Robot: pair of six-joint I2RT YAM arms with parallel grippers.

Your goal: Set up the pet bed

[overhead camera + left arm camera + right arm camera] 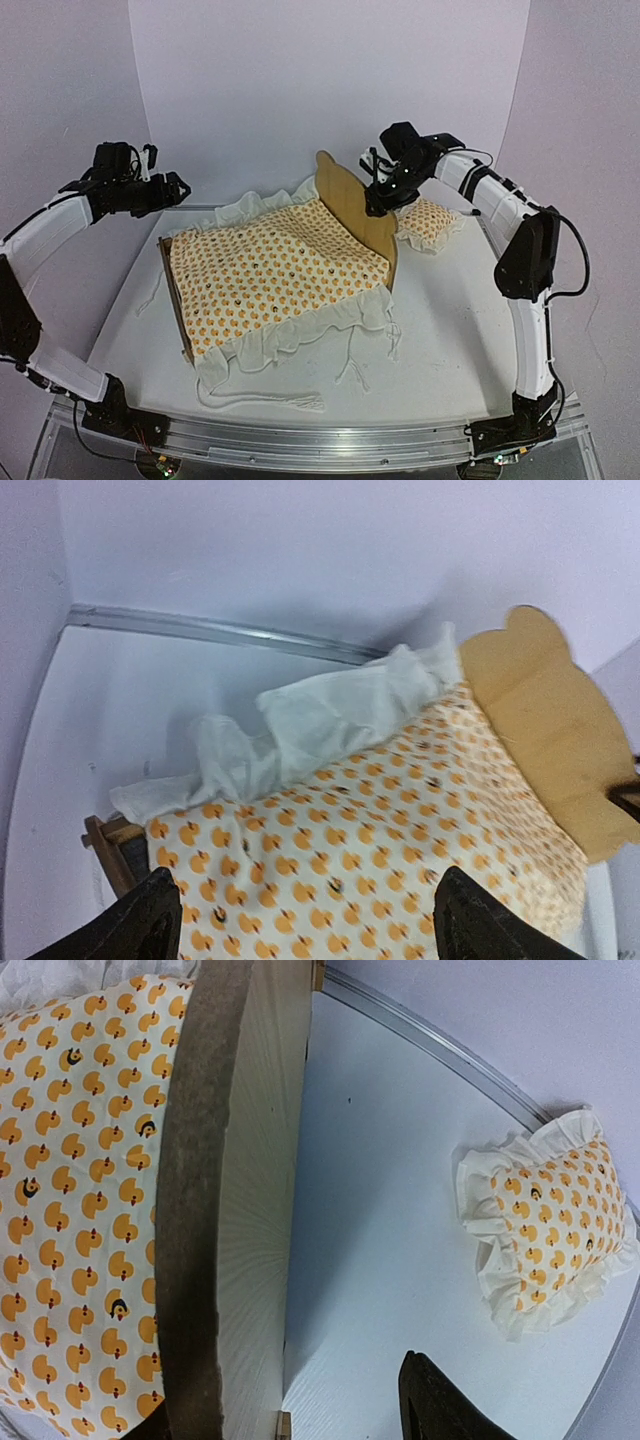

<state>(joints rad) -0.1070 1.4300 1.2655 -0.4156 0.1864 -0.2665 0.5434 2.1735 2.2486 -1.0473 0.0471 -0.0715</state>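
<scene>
The pet bed stands mid-table with its plywood headboard upright and its footboard at the left. Orange-print, white-ruffled bedding covers its top. The matching pillow lies on the table just behind the headboard, also visible in the right wrist view. My left gripper hangs open in the air at the back left, and its wrist view looks down on the bedding. My right gripper is open and straddles the headboard's top edge, with a gap on the pillow side.
White drawstrings trail from the bedding's ruffle toward the table's front edge. A metal rail runs along the table's back edge below the white walls. Bare white tabletop lies to the right of the bed.
</scene>
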